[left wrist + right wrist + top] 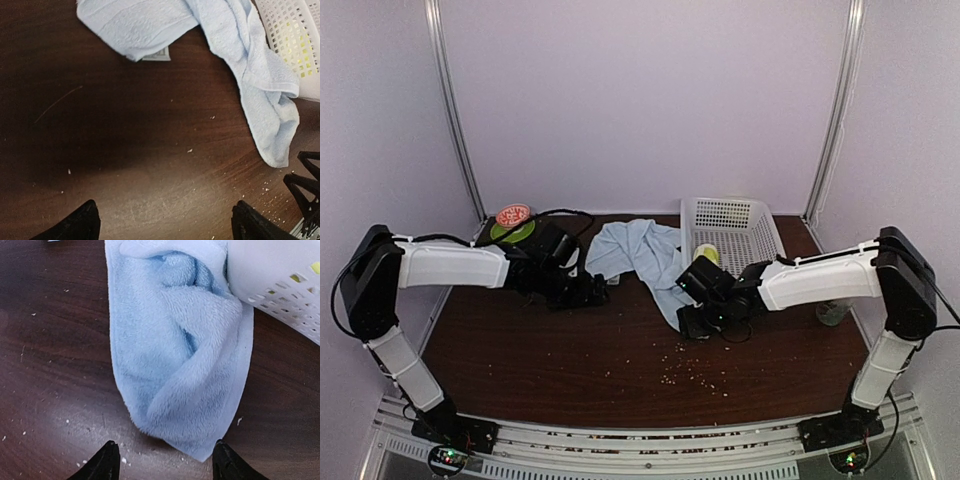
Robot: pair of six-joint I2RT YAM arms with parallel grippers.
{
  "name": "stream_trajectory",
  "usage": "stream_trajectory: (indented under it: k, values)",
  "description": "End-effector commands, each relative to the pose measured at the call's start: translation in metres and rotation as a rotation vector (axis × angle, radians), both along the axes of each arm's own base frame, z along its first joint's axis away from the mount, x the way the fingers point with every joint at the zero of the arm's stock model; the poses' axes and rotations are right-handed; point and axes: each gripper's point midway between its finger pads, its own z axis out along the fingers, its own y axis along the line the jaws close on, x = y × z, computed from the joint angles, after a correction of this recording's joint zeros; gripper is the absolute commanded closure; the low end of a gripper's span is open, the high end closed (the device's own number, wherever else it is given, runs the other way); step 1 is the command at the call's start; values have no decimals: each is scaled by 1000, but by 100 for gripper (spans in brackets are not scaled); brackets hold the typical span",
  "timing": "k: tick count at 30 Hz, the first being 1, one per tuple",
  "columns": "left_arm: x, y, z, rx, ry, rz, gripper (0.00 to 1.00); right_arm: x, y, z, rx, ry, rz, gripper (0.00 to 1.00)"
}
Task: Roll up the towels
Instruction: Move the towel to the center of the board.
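Towel (175,365) tip lies just ahead of R tool (164,464), long axis running away; L tool (162,222) farther. Both spread, empty.

Top external: you look from high at near edge of desk (570,350), facing back wall (640,100); whole desk in view, far off. Left wrist: you look down past own fingers (82,225) at desk surface, close; light-blue towel (240,60) and white basket (295,35) along top edge. Right wrist: closer yet, down on same towel's end, basket corner top right. All three share towel and basket.
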Motion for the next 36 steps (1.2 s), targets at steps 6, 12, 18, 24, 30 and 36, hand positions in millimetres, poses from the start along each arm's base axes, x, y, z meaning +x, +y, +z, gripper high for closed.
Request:
stream_trajectory:
  k: [6,12,18,24,30,36]
  values:
    - [-1,-34,15,-136,-25,-42,8,23,-14,33,91,-156,-157,32]
    - [17,-102,17,-123,-30,-145,7,43,-44,22,61,-118,-237,35]
    - [22,-142,-20,-77,12,-194,8,54,-66,12,60,-116,-319,40]
    - [22,-158,-39,63,-38,-246,11,61,-82,8,56,-117,-371,43]
    - [11,-167,-13,137,-198,-283,9,67,-89,4,67,-106,-390,44]
    - [-7,-187,-1,158,-297,-338,8,69,-93,3,76,-106,-398,44]
